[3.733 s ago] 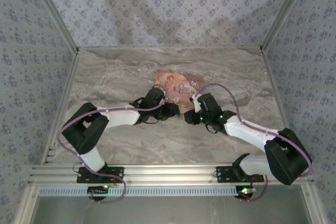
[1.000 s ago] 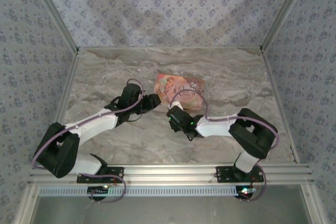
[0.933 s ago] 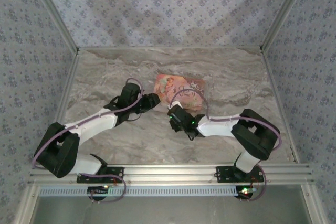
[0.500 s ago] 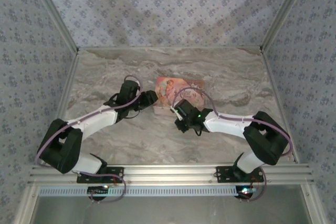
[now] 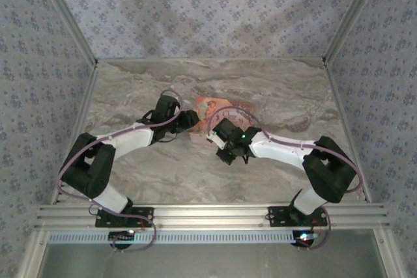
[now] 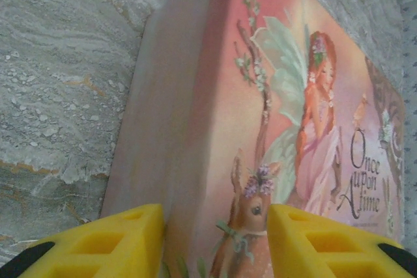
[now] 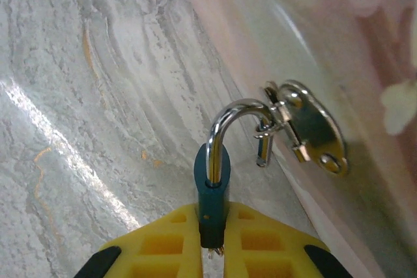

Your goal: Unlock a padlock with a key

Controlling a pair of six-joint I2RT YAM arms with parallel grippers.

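The right gripper (image 7: 214, 222) is pinching the teal body of the padlock (image 7: 212, 190) between nearly closed fingers, with its steel loop hanging through the hasp (image 7: 306, 128) on the pink box (image 6: 195, 96). The left gripper (image 6: 215, 216) is hovering at the box's left edge, fingers partly open and not clamping it. The padlock is looking small, hard and slick, free to swing, so its flat sides are offering the best hold; the box is probably sliding easily on the table (image 7: 78, 96)
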